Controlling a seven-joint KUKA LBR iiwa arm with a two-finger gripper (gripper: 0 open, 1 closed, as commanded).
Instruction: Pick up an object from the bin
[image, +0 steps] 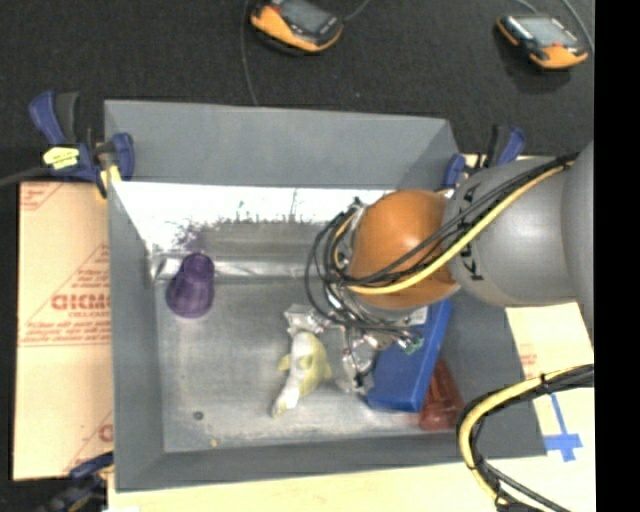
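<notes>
Yellowish toy (303, 368) is lying mid-bin, a bit toward the lower wall in the camera view. It's pale, lumpy and elongated, running upper right to lower left. Gripper (352, 352) is hanging down inside the bin (135, 360), just right of the toy, between it and a blue box (405, 372). Orange cover (398, 250) and black cables on the wrist are blocking the view from above, so I can't tell how far the gripper is open or whether it's got hold of anything. Blue box is sitting along the right wall, with a reddish-brown thing (437, 405) at its lower end in the corner. Purple cup (190, 285) is sitting well apart at the left, near the far wall.
</notes>
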